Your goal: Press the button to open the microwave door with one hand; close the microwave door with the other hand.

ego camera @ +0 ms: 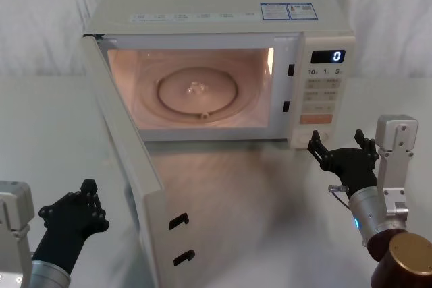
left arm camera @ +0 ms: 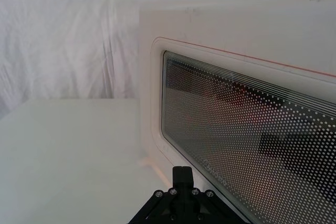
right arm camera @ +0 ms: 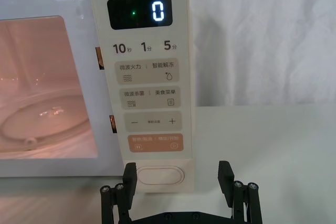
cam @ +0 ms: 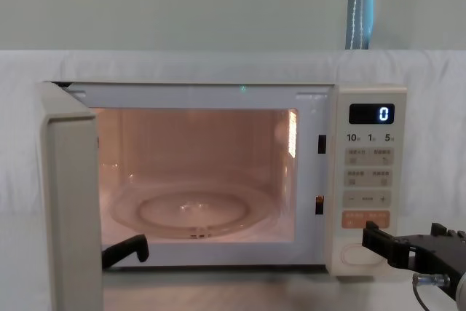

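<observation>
The microwave (ego camera: 223,5) stands at the back of the white table (ego camera: 270,234), its cavity lit warm orange, with the glass turntable (ego camera: 198,94) lying on the cavity floor. The microwave door (ego camera: 128,166) hangs wide open on its left hinge, swung out toward the robot, its inner face with two black latch hooks turned to the right. In the left wrist view its dotted glass window (left arm camera: 252,140) faces the left gripper from the outer side. The control panel (right arm camera: 149,77) on the microwave's right side shows a lit "0" on its display (right arm camera: 140,11). At the bottom of that panel, below the orange key (right arm camera: 155,143), sits the button (right arm camera: 157,174). The right gripper (ego camera: 343,151) hovers just in front of the button, apart from it, its jaws spread wide with nothing between them. The left gripper (ego camera: 86,202) sits low on the left, near the door's outer face; I cannot tell how its jaws stand.
</observation>
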